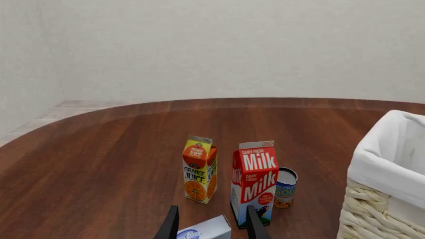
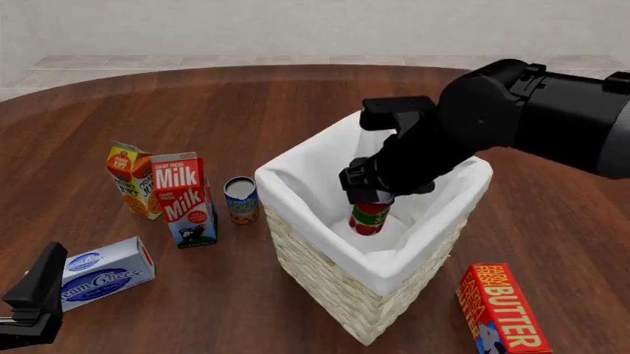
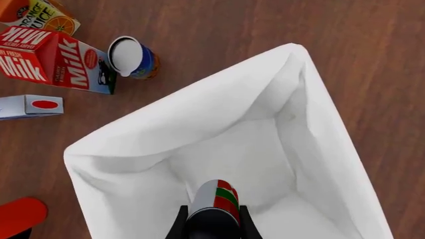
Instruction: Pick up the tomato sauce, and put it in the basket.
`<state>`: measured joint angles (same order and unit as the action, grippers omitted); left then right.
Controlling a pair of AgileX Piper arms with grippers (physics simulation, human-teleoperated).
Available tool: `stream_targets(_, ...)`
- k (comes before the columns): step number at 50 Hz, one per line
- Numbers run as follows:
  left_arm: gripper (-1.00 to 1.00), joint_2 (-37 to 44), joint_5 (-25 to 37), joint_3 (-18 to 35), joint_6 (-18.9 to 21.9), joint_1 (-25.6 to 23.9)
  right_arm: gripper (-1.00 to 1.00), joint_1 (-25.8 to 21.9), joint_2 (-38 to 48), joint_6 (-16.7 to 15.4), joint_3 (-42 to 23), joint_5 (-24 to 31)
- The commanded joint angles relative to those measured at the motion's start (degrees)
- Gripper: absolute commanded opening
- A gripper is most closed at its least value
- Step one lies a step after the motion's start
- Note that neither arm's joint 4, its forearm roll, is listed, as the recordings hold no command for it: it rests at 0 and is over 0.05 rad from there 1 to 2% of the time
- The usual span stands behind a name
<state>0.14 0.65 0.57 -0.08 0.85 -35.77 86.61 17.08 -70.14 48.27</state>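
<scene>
The tomato sauce can [image 2: 370, 217], with a red label and green band, hangs inside the mouth of the cream wicker basket [image 2: 325, 284] with white lining. My right gripper [image 2: 367, 193] is shut on the can's top, above the basket's inside. In the right wrist view the can [image 3: 216, 199] sits between the fingers [image 3: 180, 225] over the white lining [image 3: 265, 149]. My left gripper [image 2: 35, 299] stands low at the front left, open and empty, by the cream cheese box [image 2: 103, 271]. Its fingers [image 1: 167, 225] straddle that box [image 1: 206, 230] in the left wrist view.
An orange juice carton [image 2: 133, 178], a milk carton [image 2: 183, 198] and a blue-and-orange can [image 2: 240, 199] stand left of the basket. A butter box [image 2: 502, 308] lies at the front right. The basket's wall [image 1: 378, 209] shows in the left wrist view.
</scene>
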Motion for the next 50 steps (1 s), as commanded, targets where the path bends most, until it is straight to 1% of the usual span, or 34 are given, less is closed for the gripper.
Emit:
stream_targets(1,1.00,-0.1,-0.1,0.0,0.2,0.0,-1.00,0.1,0.4,1.1,0.2,-0.8)
stream_targets(3,1.00,-0.1,-0.1,0.0,0.2,0.0,-1.00,0.4,0.5,0.5,-0.4,-1.0)
stream_targets(5,1.00,-0.1,-0.1,0.0,0.2,0.0,-1.00,0.3,0.6,0.5,-0.7,-1.0)
stream_targets(6,1.00,-0.1,-0.1,0.0,0.2,0.0,1.00,0.2,0.6,1.0,-0.5,-0.7)
stream_targets(18,1.00,-0.1,-0.1,0.0,0.2,0.0,1.00,0.2,0.2,1.2,-0.3,-0.8)
stream_targets(30,1.00,-0.1,-0.1,0.0,0.2,-0.1,1.00,0.6,-0.5,0.7,-0.8,-0.4)
stream_targets(40,1.00,-0.1,-0.1,0.0,0.2,0.0,1.00,0.2,-2.2,0.3,-2.2,0.8)
stream_targets(50,1.00,-0.1,-0.1,0.0,0.2,0.0,1.00,0.2,-5.4,-0.8,-3.9,3.4)
